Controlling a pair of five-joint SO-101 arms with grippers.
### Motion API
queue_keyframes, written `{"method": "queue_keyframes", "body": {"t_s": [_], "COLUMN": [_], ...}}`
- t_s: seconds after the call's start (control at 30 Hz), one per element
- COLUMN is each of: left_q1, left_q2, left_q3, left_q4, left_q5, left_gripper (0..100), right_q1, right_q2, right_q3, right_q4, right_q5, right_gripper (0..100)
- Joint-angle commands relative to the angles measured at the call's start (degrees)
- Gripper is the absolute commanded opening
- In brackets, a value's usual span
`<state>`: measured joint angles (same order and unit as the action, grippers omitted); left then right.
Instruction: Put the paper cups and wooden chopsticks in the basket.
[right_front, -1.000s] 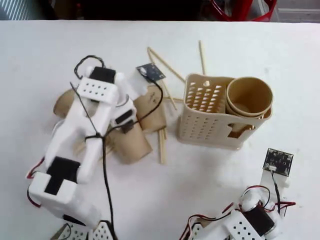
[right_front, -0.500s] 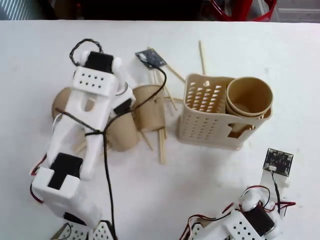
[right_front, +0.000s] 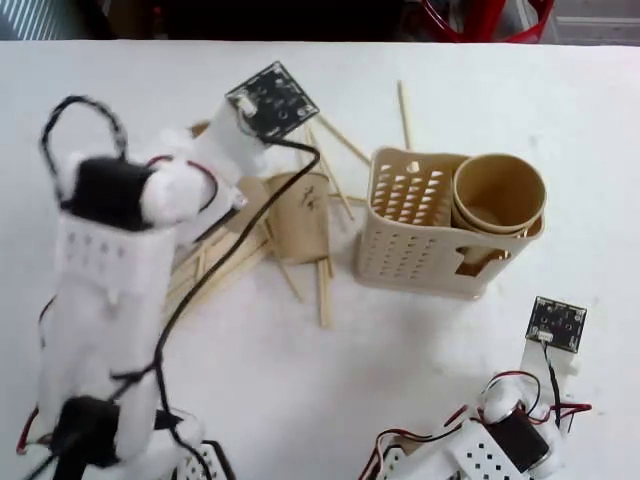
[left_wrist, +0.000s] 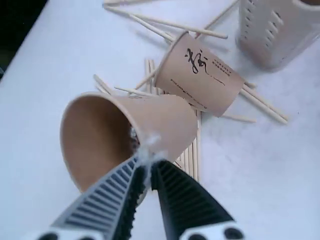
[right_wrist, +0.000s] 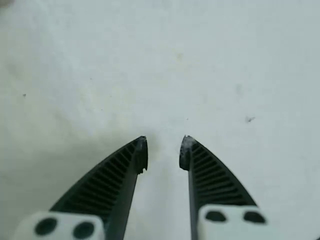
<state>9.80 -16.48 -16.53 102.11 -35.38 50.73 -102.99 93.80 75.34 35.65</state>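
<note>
So the left gripper (left_wrist: 147, 162) has its fingers squeezed nearly together on the rim of a paper cup (left_wrist: 150, 117), with the thin cup wall pinched between them. That cup is tipped over, its open mouth facing back up at the wrist camera, and I honestly can't tell if its far end touches the sticks under it. Just past it a second paper cup (left_wrist: 200, 82), the one with dark print on the side, lies on its side on the white table (right_front: 300, 400), resting across a bunch of wooden chopsticks (left_wrist: 192, 152). From the high view that printed cup (right_front: 300, 215) sits between the left arm and the beige slotted basket (right_front: 415, 235), near the basket but not touching it. The chopsticks (right_front: 322, 290) are scattered loose under and around the cup, and one stick (right_front: 403, 115) lies on the table just beyond the basket's far side. The basket stands upright and has nested paper cups (right_front: 498, 195) in the end away from the left arm. The right gripper (right_wrist: 163, 150) hangs low over bare table (right_wrist: 160, 60) at the near edge, well apart from everything, with its fingers a little way apart and nothing in between.
</note>
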Motion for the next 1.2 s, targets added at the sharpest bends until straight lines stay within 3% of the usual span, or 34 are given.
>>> {"method": "queue_keyframes", "body": {"t_s": [0.0, 0.23, 0.47, 0.6, 1.0, 1.17], "left_q1": [3.82, 24.31, 37.23, 38.81, 38.81, 38.9], "left_q2": [-7.52, -7.6, 4.7, 12.79, 24.57, 24.66], "left_q3": [-8.09, -19.52, -19.96, -19.96, -24.44, -24.79], "left_q4": [-2.46, -10.99, -22.95, -26.55, -26.2, -26.46], "left_q5": [4.31, 11.78, 12.22, 12.22, 12.13, 12.13], "left_gripper": [2, 2, 2, 2, 3, 16], "right_q1": [-0.04, -0.04, -0.04, -0.04, -0.04, -0.04], "right_q2": [-0.22, -0.22, -0.22, -0.22, -0.31, -0.31], "right_q3": [-0.44, -0.35, -0.35, -0.35, -0.35, -0.35], "right_q4": [-1.01, -1.01, -1.01, -1.01, -1.01, -1.01], "right_q5": [0.35, 0.35, 0.09, 0.09, 0.09, 0.18], "right_gripper": [12.2, 12.1, 12.0, 12.0, 12.0, 12.0]}}
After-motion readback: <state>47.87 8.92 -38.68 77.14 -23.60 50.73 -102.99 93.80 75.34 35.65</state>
